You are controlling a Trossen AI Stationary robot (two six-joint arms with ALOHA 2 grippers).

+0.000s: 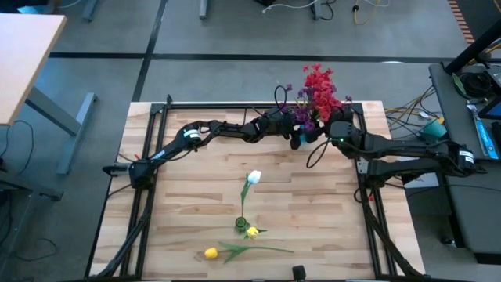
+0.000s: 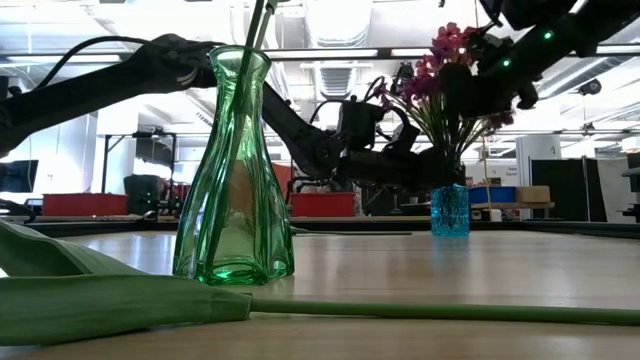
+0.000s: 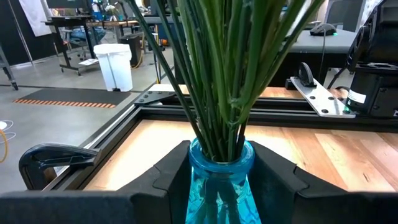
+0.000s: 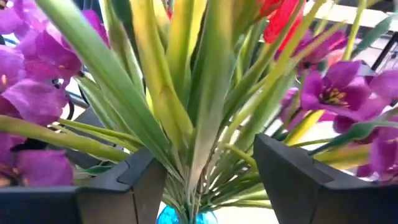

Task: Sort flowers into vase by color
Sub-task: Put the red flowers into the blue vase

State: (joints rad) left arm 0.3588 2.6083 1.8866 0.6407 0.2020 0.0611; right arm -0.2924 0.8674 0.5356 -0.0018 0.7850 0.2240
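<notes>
A blue glass vase [image 1: 300,139] stands near the table's far edge, holding red flowers [image 1: 319,84] and purple flowers [image 1: 304,117]. My left gripper [image 3: 221,186] reaches in from the left, and its fingers are closed against the blue vase's neck. My right gripper [image 4: 210,180] is open, with a finger on each side of the bunch's green stems [image 4: 199,124] above the vase mouth. A green glass vase [image 2: 235,170] stands mid-table and holds a yellow bud [image 1: 253,178]. Another yellow bud lies on the table near the front edge. My left gripper pinches the blue vase's neck [image 3: 221,168] between its two fingers [image 3: 174,180], just below the mouth. It comes in level from the table's left. The vase stands upright on the table.
A black frame rail [image 1: 258,104] runs along the far edge behind the blue vase. One long green stem with a leaf [image 2: 400,311] lies across the near part of the table. Bare wood [image 1: 196,180] lies between the two vases.
</notes>
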